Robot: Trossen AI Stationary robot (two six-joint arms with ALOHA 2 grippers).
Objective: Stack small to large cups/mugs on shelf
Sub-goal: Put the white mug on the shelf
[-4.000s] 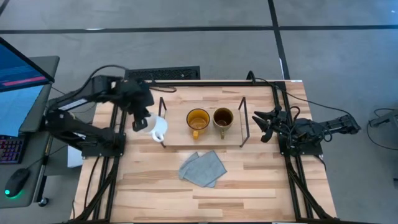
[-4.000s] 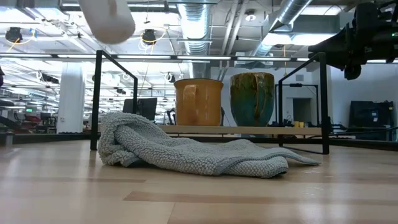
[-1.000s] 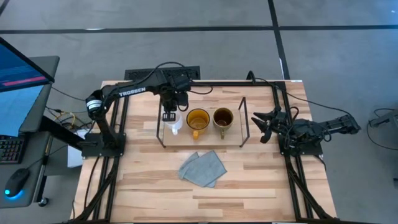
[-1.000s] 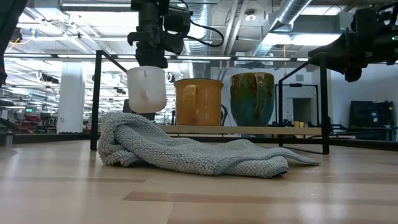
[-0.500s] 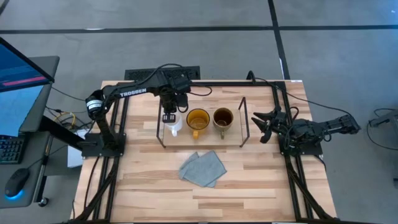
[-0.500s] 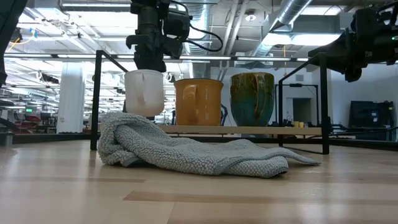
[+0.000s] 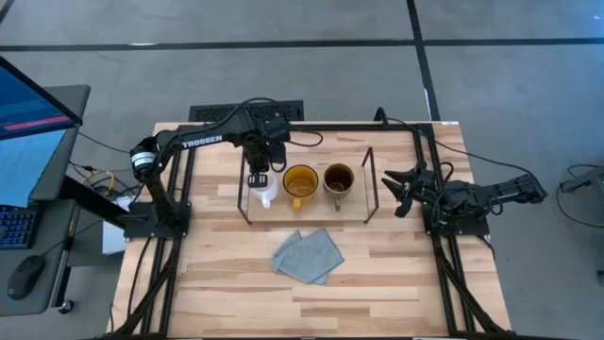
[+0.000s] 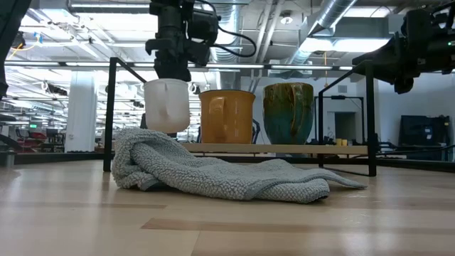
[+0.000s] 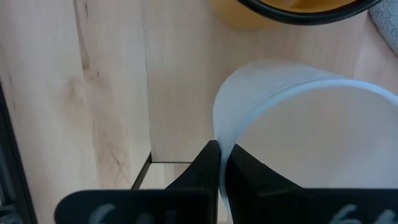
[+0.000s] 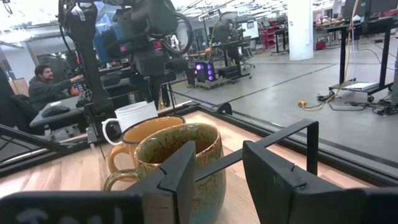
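Observation:
The small white mug (image 7: 266,191) hangs at the left end of the low wood shelf (image 7: 311,213), beside the yellow-amber mug (image 7: 300,181) and the olive-brown mug (image 7: 339,178), which stand on the board on their bases. My left gripper (image 7: 257,176) is shut on the white mug's rim. In the low view the white mug (image 8: 166,105) sits slightly higher than the other two; its base shows just above the cloth. My right gripper (image 7: 401,190) is open and empty by the shelf's right wire end. My left gripper pinches the white mug's rim (image 9: 219,144) on the mug's far side, one finger (image 9: 249,182) inside the mug and one (image 9: 205,168) outside. The fingers come from above, pointing down. The mug hangs upright below them (image 8: 166,105), its handle toward the near side.
A grey-blue cloth (image 7: 308,255) lies crumpled on the table just in front of the shelf. Black wire frames (image 7: 370,184) stand at both shelf ends. A person (image 10: 46,87) sits in the room beyond the table. A monitor and a mouse are off the table's left.
My left gripper has gone down a good way with the white mug toward the shelf's left end, staying shut on the rim. The mug has straightened from a slight tilt and hangs upright.

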